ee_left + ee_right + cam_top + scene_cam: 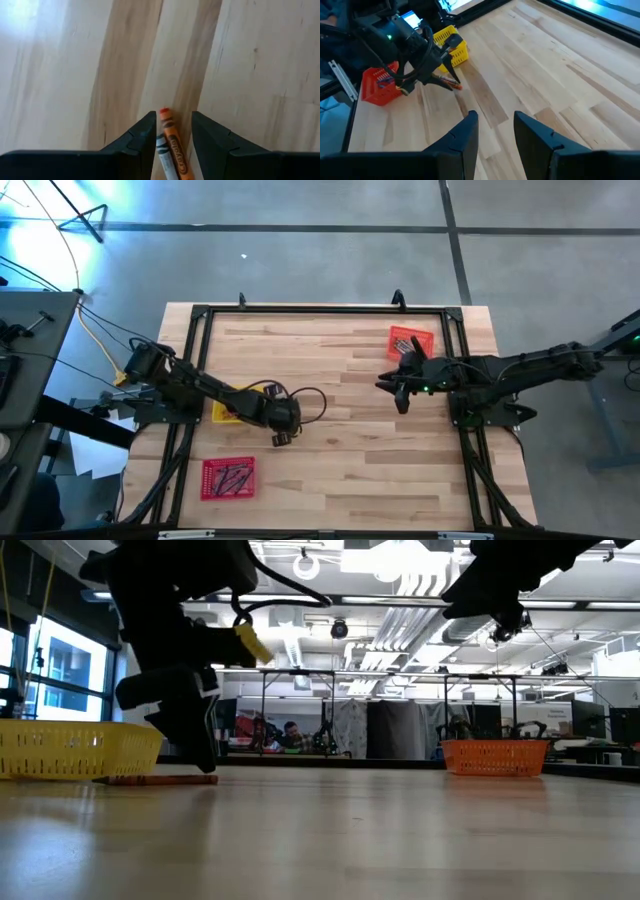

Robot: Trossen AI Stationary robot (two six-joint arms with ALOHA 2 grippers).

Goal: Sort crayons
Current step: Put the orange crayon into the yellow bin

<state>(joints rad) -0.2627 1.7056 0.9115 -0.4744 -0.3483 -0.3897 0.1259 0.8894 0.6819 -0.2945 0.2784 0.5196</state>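
An orange crayon [173, 145] and a grey crayon [162, 150] lie side by side, flat on the wooden table. My left gripper [172, 119] is open and points steeply down over them, one finger on either side; I see no clear touch. It stands just to the right of the yellow tray [222, 413]. The low view shows its fingers [200, 755] down at the table, with a crayon [150, 780] lying beside them. My right gripper [394, 393] hangs open and bare above the table, near the orange tray [408, 340].
A red tray [228, 477] with several crayons stands near the table's front left. The orange tray at the far right also holds crayons. A black frame [320, 308] runs round the table's edges. Bare wood lies between the two arms.
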